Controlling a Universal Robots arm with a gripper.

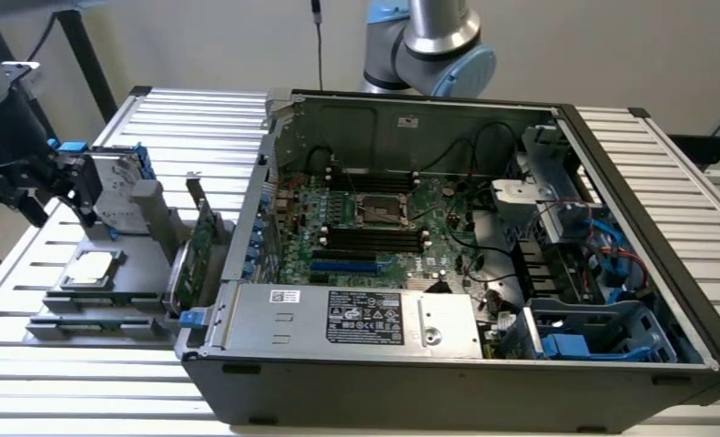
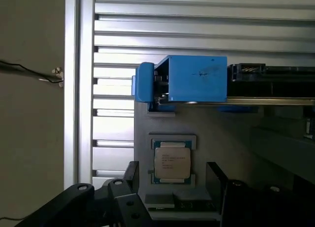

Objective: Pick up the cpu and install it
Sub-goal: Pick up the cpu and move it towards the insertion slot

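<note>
Hand hangs released and empty at the bench edge on the exterior view's left, beside the hard drive. Nearby the cpu lies flat in its grey holder, untouched. We fear a skewed descent could clip the chip's rim, or a tilted grip bend pins in the socket inside the case

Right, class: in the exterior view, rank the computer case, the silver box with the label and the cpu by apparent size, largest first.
1. computer case
2. silver box with the label
3. cpu, clearly the smallest
</note>
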